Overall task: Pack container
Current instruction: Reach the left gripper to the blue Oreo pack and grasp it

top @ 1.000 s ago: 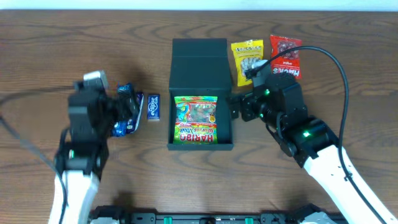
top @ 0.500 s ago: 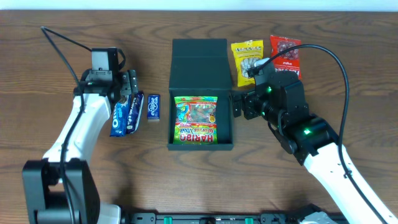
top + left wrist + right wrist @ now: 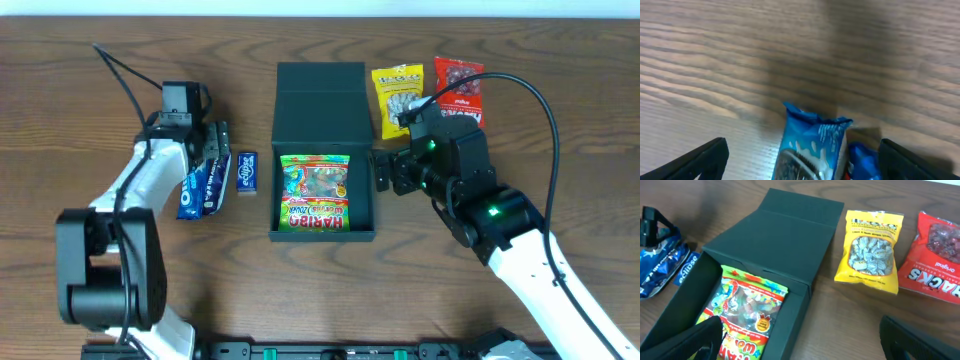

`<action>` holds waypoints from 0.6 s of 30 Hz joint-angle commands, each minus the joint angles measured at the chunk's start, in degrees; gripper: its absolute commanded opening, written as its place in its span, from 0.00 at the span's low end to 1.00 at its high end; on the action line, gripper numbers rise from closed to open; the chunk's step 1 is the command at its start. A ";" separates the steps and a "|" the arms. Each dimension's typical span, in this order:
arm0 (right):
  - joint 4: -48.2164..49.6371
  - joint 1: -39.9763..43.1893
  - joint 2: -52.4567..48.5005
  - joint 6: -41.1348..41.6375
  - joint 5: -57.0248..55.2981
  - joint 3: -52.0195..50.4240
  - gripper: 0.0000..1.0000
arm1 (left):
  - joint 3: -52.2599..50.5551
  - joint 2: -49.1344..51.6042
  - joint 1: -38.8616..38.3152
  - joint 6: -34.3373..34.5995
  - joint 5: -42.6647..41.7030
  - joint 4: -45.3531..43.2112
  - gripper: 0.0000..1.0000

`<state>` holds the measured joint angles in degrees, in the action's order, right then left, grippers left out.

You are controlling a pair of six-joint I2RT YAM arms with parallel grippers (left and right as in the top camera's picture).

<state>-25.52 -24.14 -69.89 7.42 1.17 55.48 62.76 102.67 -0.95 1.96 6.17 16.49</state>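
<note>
Overhead view, dark container (image 3: 322,236) sat open at table (image 3: 80,80) centre, flap lid (image 3: 320,90) laid back, Haribo gummy bag (image 3: 315,192) lay inside, left gripper (image 3: 212,148) hovered, fingers spread, over blue Oreo packets (image 3: 198,190), right gripper (image 3: 383,170), fingers parted, hung just beside container's right wall.

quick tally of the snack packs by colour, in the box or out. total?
Blue Oreo packets: 2
Dark blue Eclipse pack: 1
Yellow packet: 1
Red packet: 1
Multicolour Haribo bag, inside the container: 1
Total: 6
</note>
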 commanded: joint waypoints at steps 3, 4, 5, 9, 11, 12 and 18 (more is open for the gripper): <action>-0.15 0.61 -0.22 0.70 -1.40 1.05 0.99 | 1.16 2.40 0.33 -0.68 0.00 -1.66 0.99; -0.17 0.61 -0.22 0.70 -1.42 1.03 0.99 | 1.16 2.69 0.35 -0.68 0.00 -2.12 1.00; -0.20 0.61 -0.22 0.70 -1.42 1.03 0.99 | 1.16 2.99 0.42 -0.68 0.00 -2.45 1.00; -0.22 0.61 -0.26 0.70 -1.44 1.05 0.99 | 1.16 4.57 1.66 -0.46 -0.13 -3.13 0.91; -0.20 0.61 -0.26 0.70 -1.44 1.05 0.99 | 1.16 4.96 2.36 -0.26 -0.42 -3.19 0.89; -0.20 0.61 -0.26 0.72 -1.66 1.05 0.99 | 1.16 4.96 2.62 -0.26 -0.59 -3.28 0.88; -0.13 0.61 -0.26 0.72 -3.32 1.05 0.99 | 1.16 5.22 3.56 -0.28 -3.30 -3.41 0.81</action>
<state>-25.67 -24.14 -69.91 7.42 -0.91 55.48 62.76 106.83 2.22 1.50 4.21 13.17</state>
